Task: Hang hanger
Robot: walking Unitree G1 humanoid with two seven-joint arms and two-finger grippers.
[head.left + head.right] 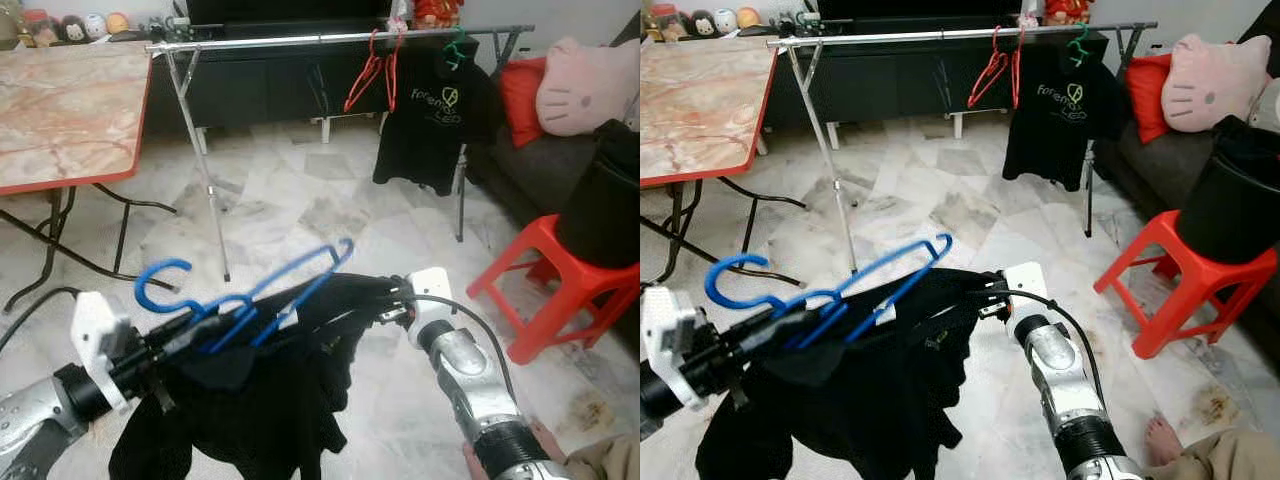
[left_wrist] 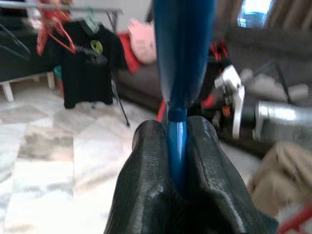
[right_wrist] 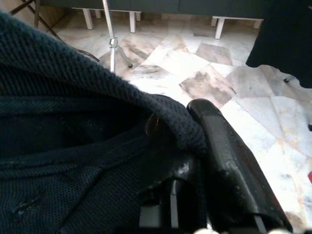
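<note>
A blue hanger (image 1: 250,295) is held low in front of me, its hook (image 1: 160,278) pointing left. My left gripper (image 1: 185,330) is shut on the hanger's neck; the left wrist view has the blue bar (image 2: 178,141) squeezed between both fingers. A black garment (image 1: 260,390) drapes from the hanger. My right gripper (image 1: 395,287) comes in from the right and is shut on the garment's cloth (image 3: 161,117). The silver clothes rail (image 1: 300,40) stands farther back, carrying red hangers (image 1: 372,70) and a black T-shirt (image 1: 430,120) on a green hanger.
A marble-topped folding table (image 1: 60,110) stands at the left. To the right are a red plastic stool (image 1: 550,280) with a black bag, and a dark sofa with a pink cushion (image 1: 585,85). A person's foot (image 1: 1160,438) rests on the floor at the lower right.
</note>
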